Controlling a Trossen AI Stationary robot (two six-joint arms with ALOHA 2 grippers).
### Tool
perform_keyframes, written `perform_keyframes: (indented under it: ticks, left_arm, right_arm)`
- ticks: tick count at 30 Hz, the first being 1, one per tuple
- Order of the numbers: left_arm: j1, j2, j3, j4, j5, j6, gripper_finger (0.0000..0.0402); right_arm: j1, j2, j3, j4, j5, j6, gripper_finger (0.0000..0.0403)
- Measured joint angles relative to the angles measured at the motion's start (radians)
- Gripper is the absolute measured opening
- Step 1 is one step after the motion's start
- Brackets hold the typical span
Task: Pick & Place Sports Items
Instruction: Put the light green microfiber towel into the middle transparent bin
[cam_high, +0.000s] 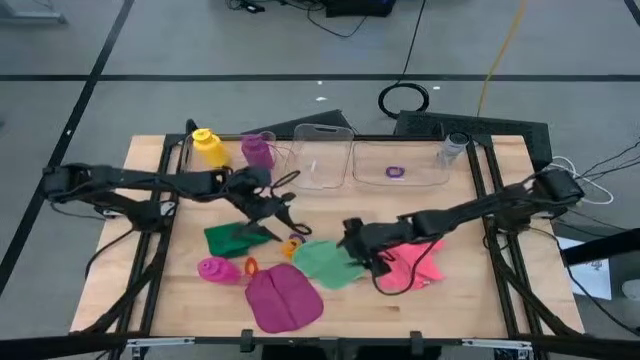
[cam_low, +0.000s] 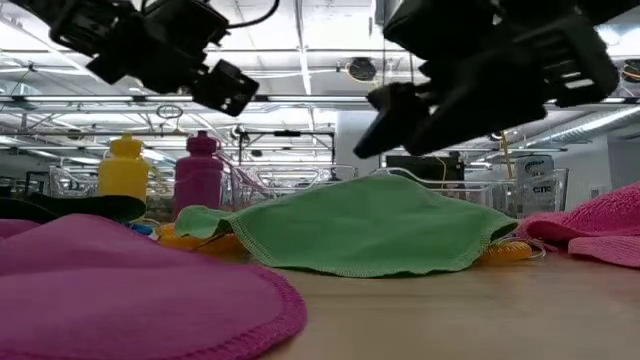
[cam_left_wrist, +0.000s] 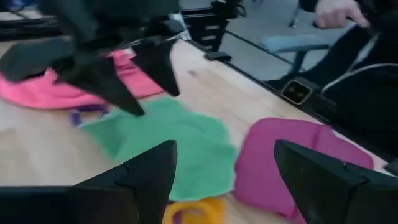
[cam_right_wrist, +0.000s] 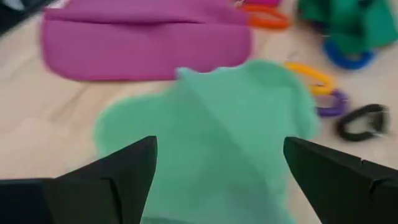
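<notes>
A light green cloth lies flat on the table, between a magenta cloth and a pink cloth. My right gripper is open just above the light green cloth, its fingers apart over it. My left gripper is open and empty above the table beside a dark green cloth. Yellow and purple rings lie beside the light green cloth. A magenta bottle lies on its side by an orange ring. A yellow bottle and a purple bottle stand at the far left.
Two clear bins stand at the far edge; the right one holds a purple ring. A clear bottle stands at the far right. A seated person shows beyond the table in the left wrist view.
</notes>
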Motion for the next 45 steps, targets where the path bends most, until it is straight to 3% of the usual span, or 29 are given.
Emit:
perform_keyframes:
  ticks: [4,17,22,31,36,45]
  left_arm:
    - [-0.038,0.000,0.000,0.081,-0.066,-0.062,0.0230]
    - [-0.044,0.000,0.000,0.131,-0.096,-0.097,0.0230]
    - [-0.044,0.000,0.000,0.116,-0.096,-0.104,0.0230]
    - [-0.063,0.000,0.000,0.093,-0.106,-0.130,0.0230]
    - [-0.098,0.000,0.000,0.097,-0.187,-0.170,0.0230]
    - [-0.153,0.000,0.000,0.099,-0.341,-0.215,0.0230]
  right_arm:
    - [-0.016,0.006,0.000,-0.008,-0.074,-0.022,0.0263]
    - [-0.116,0.065,-0.002,-0.008,-0.075,-0.122,0.0254]
    - [-0.129,0.076,-0.002,-0.007,-0.076,-0.129,0.0205]
    - [-0.132,0.021,-0.002,0.002,-0.077,-0.135,0.0068]
    - [-0.132,-0.015,-0.002,0.010,-0.076,-0.198,0.0002]
    - [-0.132,-0.080,-0.002,0.097,0.088,-0.260,0.0001]
